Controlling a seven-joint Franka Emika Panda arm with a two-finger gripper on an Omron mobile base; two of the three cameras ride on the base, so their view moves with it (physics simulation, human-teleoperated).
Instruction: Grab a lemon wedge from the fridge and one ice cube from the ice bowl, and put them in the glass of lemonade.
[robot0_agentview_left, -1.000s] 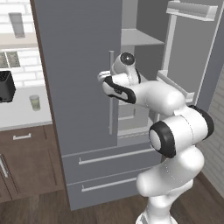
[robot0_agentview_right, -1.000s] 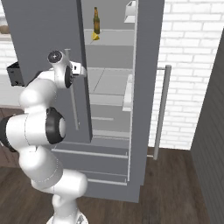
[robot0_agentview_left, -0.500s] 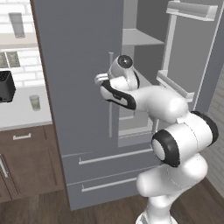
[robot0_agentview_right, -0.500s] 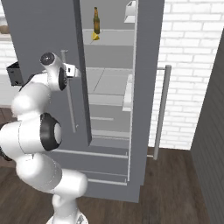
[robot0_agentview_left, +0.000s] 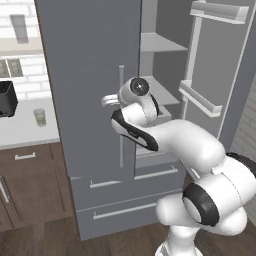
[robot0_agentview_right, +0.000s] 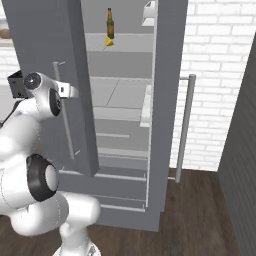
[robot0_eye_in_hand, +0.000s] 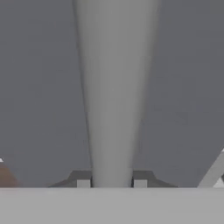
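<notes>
Hand (robot0_eye_in_hand: 112, 183) on fridge handle (robot0_eye_in_hand: 114, 87); 1 lemon wedge (robot0_agentview_right: 108, 42)

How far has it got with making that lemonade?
Early days. The fridge has its right door open, and the gripper is closed on the left door handle. The lemon wedge lies on the top shelf beside a brown bottle, not yet grabbed. The glass of lemonade waits on the counter; ice not yet fetched.

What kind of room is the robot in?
It looks like a kitchen. There is a tall grey fridge with one door open and the other partly open, a counter with wooden drawers beside it, and a bottle on a fridge shelf.
</notes>
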